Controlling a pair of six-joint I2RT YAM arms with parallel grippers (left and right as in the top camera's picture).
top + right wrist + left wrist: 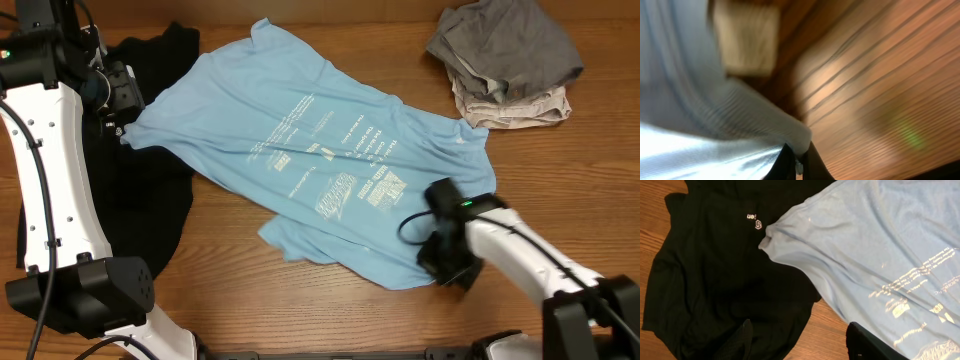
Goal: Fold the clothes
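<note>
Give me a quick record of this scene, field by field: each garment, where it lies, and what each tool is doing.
blue T-shirt: spread out, wrinkled, print up, mid-table
black shirt: at the left, partly under the blue T-shirt's edge
grey and beige pile: stacked at the far right
left tool: open, above the black shirt beside the blue edge, holding nothing
right tool: shut on the blue T-shirt's near right edge
table: bare wood showing along the near side
</note>
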